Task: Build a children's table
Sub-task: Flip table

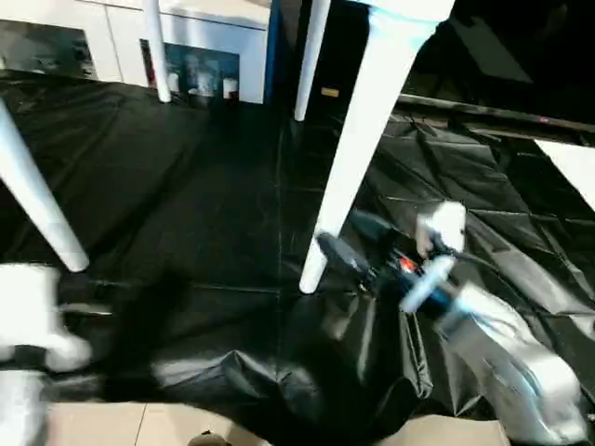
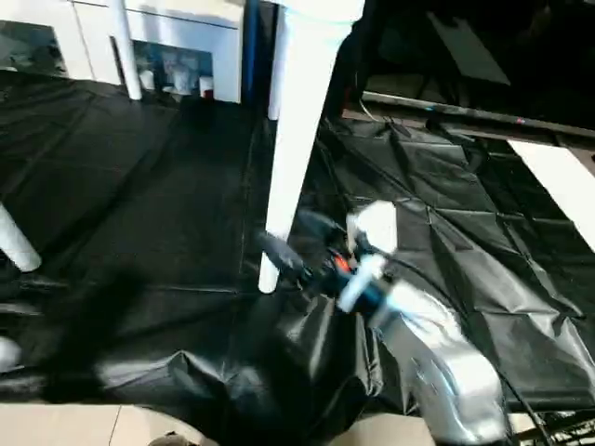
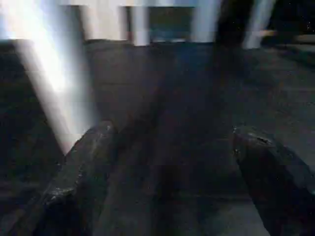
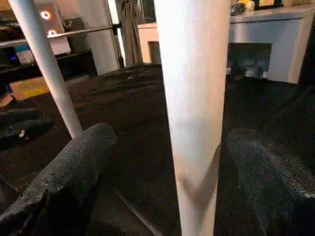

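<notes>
table leg (image 4: 194,123) stands between open right claw (image 4: 167,162) fingers, untouched.

A black sheet (image 1: 186,186), creased and crumpled at its near edge, covers the floor. Four white legs (image 1: 358,139) stand on it, feet down. Pale tile (image 1: 102,426) shows bare past the sheet's near edge.

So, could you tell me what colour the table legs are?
White legs; clearest in the right wrist view.
</notes>
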Robot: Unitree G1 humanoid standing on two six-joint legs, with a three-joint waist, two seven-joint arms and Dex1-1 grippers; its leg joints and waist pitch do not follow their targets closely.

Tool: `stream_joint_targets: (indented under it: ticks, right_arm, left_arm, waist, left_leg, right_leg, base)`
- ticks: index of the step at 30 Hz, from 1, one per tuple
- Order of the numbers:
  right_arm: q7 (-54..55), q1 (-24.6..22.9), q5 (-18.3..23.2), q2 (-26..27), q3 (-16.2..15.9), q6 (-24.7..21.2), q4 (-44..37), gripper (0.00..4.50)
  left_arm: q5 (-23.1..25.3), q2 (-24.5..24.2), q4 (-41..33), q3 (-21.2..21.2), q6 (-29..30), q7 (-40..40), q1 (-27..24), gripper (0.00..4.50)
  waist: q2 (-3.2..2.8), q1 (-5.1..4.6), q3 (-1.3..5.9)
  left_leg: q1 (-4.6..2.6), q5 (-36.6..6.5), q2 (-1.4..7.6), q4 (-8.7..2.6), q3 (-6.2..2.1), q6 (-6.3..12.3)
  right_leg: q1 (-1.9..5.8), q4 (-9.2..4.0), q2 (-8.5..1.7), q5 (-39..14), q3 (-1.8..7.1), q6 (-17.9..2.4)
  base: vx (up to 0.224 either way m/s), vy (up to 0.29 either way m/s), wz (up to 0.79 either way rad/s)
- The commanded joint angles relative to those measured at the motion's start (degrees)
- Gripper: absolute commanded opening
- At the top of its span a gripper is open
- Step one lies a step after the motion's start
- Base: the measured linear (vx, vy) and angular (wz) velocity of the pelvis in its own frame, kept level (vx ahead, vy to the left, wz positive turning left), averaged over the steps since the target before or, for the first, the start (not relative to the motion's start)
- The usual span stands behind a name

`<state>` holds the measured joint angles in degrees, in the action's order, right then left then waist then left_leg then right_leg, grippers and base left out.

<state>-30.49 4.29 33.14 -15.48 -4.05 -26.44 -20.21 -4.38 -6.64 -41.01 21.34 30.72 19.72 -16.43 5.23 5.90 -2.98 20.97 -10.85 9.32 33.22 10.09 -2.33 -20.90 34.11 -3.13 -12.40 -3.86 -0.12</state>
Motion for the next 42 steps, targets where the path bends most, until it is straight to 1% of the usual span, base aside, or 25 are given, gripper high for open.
stream_joint_targets:
  ticks: [1, 3, 4, 6, 7, 9, 11, 12, 14, 15, 16, 17, 18, 19, 20, 21, 22, 23, 24, 26, 27, 30, 31, 36, 42]
  right_arm:
    - [0.43, -1.70, 0.09, -1.32, 2.54, -1.13, -2.00, 4.17]
    - [2.39, -3.33, -1.64, -1.67, 3.64, -0.53, -1.84, 4.17]
    - [4.43, -3.62, -3.84, -1.45, 4.18, 0.64, -0.63, 4.17]
    - [12.48, -2.60, -9.83, 0.05, 5.51, 2.02, 5.32, 4.17]
    - [14.58, -2.16, -11.84, 0.18, 5.35, 2.45, 7.37, 4.17]
    - [15.65, -1.97, -13.87, 0.14, 4.62, 3.86, 9.45, 4.17]
    - [15.70, -2.34, -14.19, 0.70, 4.42, 4.90, 9.46, 4.17]
    - [15.54, -3.05, -13.65, 1.41, 4.20, 4.80, 8.64, 4.17]
    - [15.45, -3.74, -13.52, 1.88, 3.82, 4.56, 7.73, 4.17]
    - [15.55, -3.91, -13.69, 2.11, 3.69, 4.59, 7.59, 4.17]
    - [15.77, -4.05, -14.04, 2.34, 3.53, 4.77, 7.56, 4.17]
    - [16.08, -4.20, -14.59, 2.54, 3.33, 5.16, 7.65, 4.17]
    - [16.17, -4.23, -14.82, 2.72, 3.28, 5.61, 8.29, 4.17]
    - [16.15, -4.22, -14.83, 2.74, 3.28, 5.73, 8.36, 4.17]
    - [16.05, -4.17, -14.86, 2.81, 3.31, 6.11, 8.61, 4.17]
    - [15.54, -4.00, -14.84, 2.83, 3.23, 6.43, 8.91, 4.17]
    - [15.18, -3.96, -15.05, 2.65, 2.92, 6.53, 8.88, 4.17]
    - [15.18, -3.96, -15.05, 2.65, 2.92, 6.53, 8.88, 4.17]
    - [14.70, -3.88, -15.22, 2.60, 2.71, 6.48, 8.96, 4.17]
    - [14.54, -3.77, -15.09, 2.72, 2.71, 6.27, 9.15, 4.17]
    - [14.32, -3.56, -14.87, 2.73, 2.58, 5.74, 9.39, 4.17]
    - [14.12, -3.35, -15.16, 2.92, 2.52, 5.56, 9.70, 4.17]
    - [13.91, -3.31, -15.16, 3.02, 2.55, 5.43, 9.77, 4.17]
    - [13.42, -3.01, -14.98, 3.15, 2.28, 5.21, 10.29, 4.17]
    - [13.09, -3.03, -15.38, 3.56, 1.80, 5.37, 10.41, 4.17]
  left_arm:
    - [-1.85, 0.92, 2.27, -1.85, -1.19, 1.14, 0.87, 4.15]
    - [-1.38, 0.70, 5.31, -3.76, -1.11, 0.72, 3.20, 4.15]
    - [-1.85, 0.86, 6.67, -4.21, -0.53, 0.63, 4.65, 4.15]
    - [-0.86, 0.63, 10.85, -5.66, -4.92, 0.19, 7.46, 4.15]
    - [0.18, 0.67, 12.93, -6.10, -7.05, -0.81, 8.43, 4.15]
    - [1.24, 0.88, 16.48, -6.58, -9.84, -1.86, 9.88, 4.15]
    - [1.14, 1.20, 18.30, -6.70, -11.73, -2.05, 10.61, 4.15]
    - [0.61, 1.68, 19.61, -6.75, -13.08, -2.04, 11.01, 4.15]
    - [0.36, 2.08, 20.18, -6.86, -13.43, -2.31, 10.98, 4.15]
    - [0.39, 2.17, 20.46, -7.05, -14.03, -2.55, 10.84, 4.15]
    - [0.47, 2.32, 20.60, -7.39, -15.11, -2.80, 10.49, 4.15]
    - [0.34, 2.70, 20.32, -7.88, -16.94, -2.87, 9.77, 4.15]
    - [0.98, 3.37, 19.78, -8.55, -19.33, -3.85, 8.42, 4.15]
    - [0.98, 3.44, 19.65, -8.66, -19.24, -3.86, 8.19, 4.15]
    - [0.98, 3.66, 19.27, -9.03, -19.03, -3.89, 7.41, 4.15]
    - [0.79, 4.15, 19.15, -9.74, -19.65, -3.66, 6.08, 4.15]
    - [-0.07, 4.60, 19.10, -9.79, -19.59, -3.19, 5.58, 4.15]
    - [-0.07, 4.60, 19.10, -9.79, -19.59, -3.19, 5.58, 4.15]
    - [-0.40, 4.89, 19.44, -9.75, -19.46, -3.25, 5.58, 4.15]
    - [0.39, 4.53, 19.80, -9.81, -19.29, -3.77, 6.06, 4.15]
    - [1.42, 3.80, 20.20, -9.98, -19.40, -4.13, 6.66, 4.15]
    - [1.78, 3.18, 20.73, -10.26, -20.32, -4.98, 6.79, 4.15]
    - [1.52, 3.14, 20.76, -10.20, -20.42, -5.15, 6.69, 4.15]
    - [1.88, 2.51, 21.11, -10.32, -20.27, -5.52, 6.38, 4.15]
    - [1.56, 1.91, 21.50, -10.74, -20.30, -5.90, 6.73, 4.15]
  waist:
    - [-2.23, -0.14, 1.99]
    - [-1.97, -0.18, 2.13]
    - [-2.34, -0.22, 2.21]
    - [-2.40, -0.45, 2.34]
    - [-3.00, -0.45, 2.35]
    - [-2.66, -0.82, 2.47]
    - [-3.30, -1.13, 2.58]
    - [-3.06, -1.22, 2.62]
    - [-2.66, -0.67, 2.85]
    - [-3.67, 0.66, 3.07]
    - [-2.89, 1.49, 2.87]
    - [-2.58, 2.12, 2.58]
    - [-2.82, 2.84, 1.95]
    - [-3.91, 2.39, 2.39]
    - [-3.03, 1.47, 2.19]
    - [-5.24, 0.38, 3.52]
    - [-5.66, -0.82, 3.15]
    - [-5.70, -1.30, 3.06]
    - [-5.16, -1.90, 2.91]
    - [-4.78, -2.46, 2.59]
    - [-3.40, -2.69, 2.31]
    - [-3.09, -3.15, 2.20]
    - [-2.81, -3.35, 2.46]
    - [-2.99, -3.78, 2.66]
    - [-3.56, -3.55, 3.20]
  left_leg:
    - [-1.11, -20.54, 4.77, -5.25, -2.51, -3.57]
    - [-1.13, -19.37, 4.70, -5.10, -2.42, -3.41]
    - [-1.05, -18.02, 4.58, -5.03, -2.39, -3.27]
    - [-1.10, -16.73, 4.29, -4.86, -2.27, -3.76]
    - [-1.12, -16.96, 4.33, -4.87, -2.36, -4.07]
    - [-0.97, -17.12, 4.36, -4.78, -2.37, -3.86]
    - [-0.87, -17.03, 4.31, -4.72, -2.43, -3.38]
    - [-0.68, -16.37, 4.11, -4.45, -2.12, -2.16]
    - [0.36, -12.44, 3.59, -3.55, -1.57, 2.66]
    - [-1.58, -10.44, 3.87, 0.57, -0.13, 3.42]
    - [-1.11, -11.80, 3.08, 1.80, -0.21, 2.29]
    - [0.34, -11.91, 2.65, 2.67, -1.07, 1.39]
    - [1.27, -10.20, 2.95, 2.48, -2.86, -0.49]
    - [-0.28, -9.01, 3.34, -1.11, -1.78, -2.33]
    - [0.73, -9.23, 3.53, -3.66, -2.76, 0.26]
    - [-3.12, -7.55, 5.16, -3.19, -3.92, -0.42]
    - [-2.10, -9.73, 6.21, -4.26, -4.69, -4.59]
    - [-1.95, -10.61, 6.66, -4.66, -5.10, -6.55]
    - [-1.93, -13.16, 6.01, -4.52, -4.34, -7.69]
    - [-1.30, -18.08, 4.44, -4.40, -3.61, -7.86]
    - [-0.86, -23.71, 2.83, -3.84, -2.55, -5.53]
    - [-0.50, -25.65, 2.91, -3.63, -2.91, -3.74]
    - [-0.23, -24.30, 3.02, -3.65, -2.99, -3.39]
    - [0.04, -19.23, 3.22, -3.60, -2.61, -1.83]
    - [-0.24, -12.71, 3.54, -3.32, -2.32, -1.10]
  right_leg:
    - [0.50, -4.85, -5.31, -13.44, 3.80, -3.88]
    - [0.65, -4.66, -5.16, -11.02, 3.77, -3.93]
    - [0.73, -4.49, -5.18, -9.47, 3.75, -4.16]
    - [0.72, -4.45, -5.20, -8.98, 3.67, -5.02]
    - [0.71, -4.36, -5.28, -9.01, 3.67, -5.30]
    - [1.11, -4.14, -5.21, -7.96, 3.62, -5.85]
    - [1.25, -4.06, -5.25, -7.27, 3.62, -5.81]
    - [1.38, -4.25, -5.60, -7.10, 3.82, -6.08]
    - [2.50, -4.64, -7.98, -7.49, 4.93, -8.02]
    - [1.05, -6.98, -10.35, -12.94, 10.21, -8.97]
    - [1.83, -7.24, -10.46, -15.48, 12.33, -9.51]
    - [3.32, -7.49, -10.93, -17.02, 14.24, -10.45]
    - [3.54, -7.29, -9.55, -20.31, 14.91, -11.12]
    - [1.27, -5.13, -3.39, -15.78, 11.58, -10.12]
    - [1.28, -3.07, -1.53, -10.87, 7.70, -9.97]
    - [-1.51, -0.79, -0.28, -2.22, 5.30, -8.38]
    - [-0.80, -0.30, -0.41, 1.68, 4.75, -6.57]
    - [-0.50, -0.13, -0.45, 2.59, 4.39, -5.81]
    - [-0.27, -0.92, -1.14, 2.65, 4.09, -4.75]
    - [0.17, -2.33, -1.80, -0.68, 4.21, -3.62]
    - [-0.08, -3.88, -3.53, -12.49, 5.28, -2.39]
    - [-0.45, -5.02, -4.60, -24.21, 5.68, -1.89]
    - [-0.25, -4.94, -4.58, -24.37, 5.50, -1.66]
    - [-0.18, -4.56, -4.22, -18.01, 5.16, -3.73]
    - [0.39, -3.17, -3.88, -3.74, 4.90, -7.47]
  base:
    - [0.000, 0.000, 0.00]
    - [0.000, 0.000, 0.00]
    - [0.000, 0.000, 0.00]
    - [0.000, 0.000, 0.00]
    - [0.000, 0.000, 0.00]
    - [0.000, 0.000, 0.00]
    - [0.000, 0.000, 0.00]
    - [0.000, 0.000, 0.00]
    - [0.000, 0.000, 0.00]
    - [0.000, 0.000, 0.00]
    - [0.000, 0.000, 0.00]
    - [0.012, 0.081, -0.55]
    - [0.012, 0.081, -0.55]
    - [0.014, 0.141, -0.69]
    - [0.039, 0.153, -0.28]
    - [0.039, 0.153, -0.28]
    - [0.027, 0.135, 0.03]
    - [-0.014, 0.106, 0.06]
    - [-0.014, 0.106, 0.06]
    - [0.000, 0.000, 0.00]
    - [0.000, 0.000, 0.00]
    - [-0.027, -0.039, -0.03]
    - [0.000, 0.000, 0.00]
    - [0.000, 0.000, 0.00]
    - [0.000, 0.000, 0.00]
